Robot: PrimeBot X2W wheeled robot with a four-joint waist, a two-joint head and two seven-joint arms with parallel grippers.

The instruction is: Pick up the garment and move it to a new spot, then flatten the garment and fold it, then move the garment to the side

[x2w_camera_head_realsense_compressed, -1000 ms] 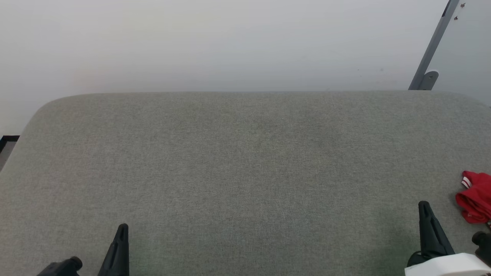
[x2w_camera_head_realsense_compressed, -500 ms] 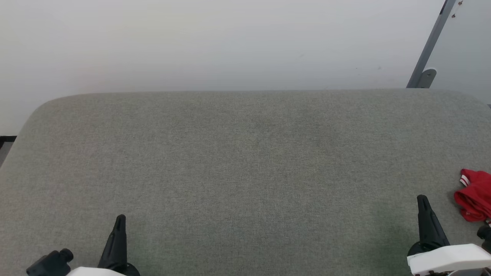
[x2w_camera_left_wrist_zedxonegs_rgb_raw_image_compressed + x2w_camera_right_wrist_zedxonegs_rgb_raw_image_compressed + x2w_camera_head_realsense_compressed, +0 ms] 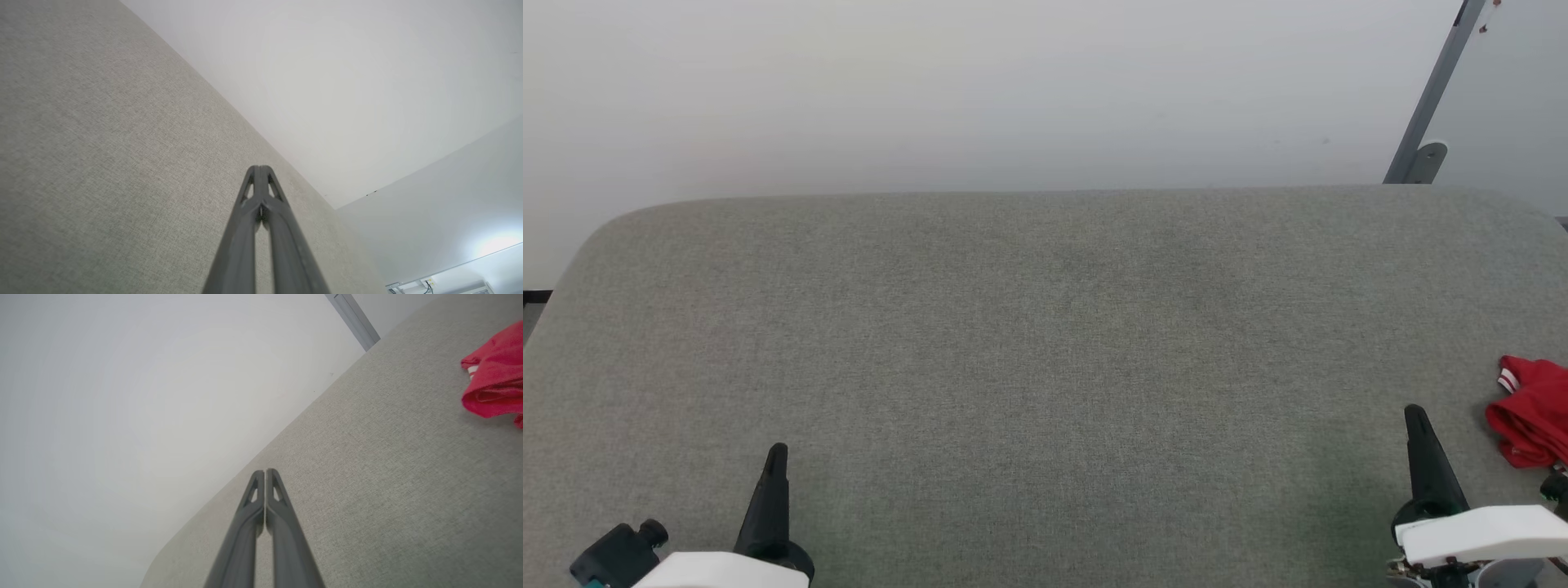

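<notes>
Both jaws tight together, empty; garment (image 3: pixel 1532 418) near, rightward of the right jaws.

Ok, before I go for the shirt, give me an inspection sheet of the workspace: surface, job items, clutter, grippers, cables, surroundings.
Surface: grey fabric-covered top, rounded far corners.
Job's things: red garment, crumpled in a heap at the top's right edge, partly cut off by the head view; not yet picked up.
Clutter: nothing seen.
Grippers: left gripper shut and empty, at the lower left; right gripper shut and empty, beside the garment but apart from it.
Cables: nothing seen.
Surroundings: pale wall behind the top; grey slanted bar against it at the far right.
</notes>
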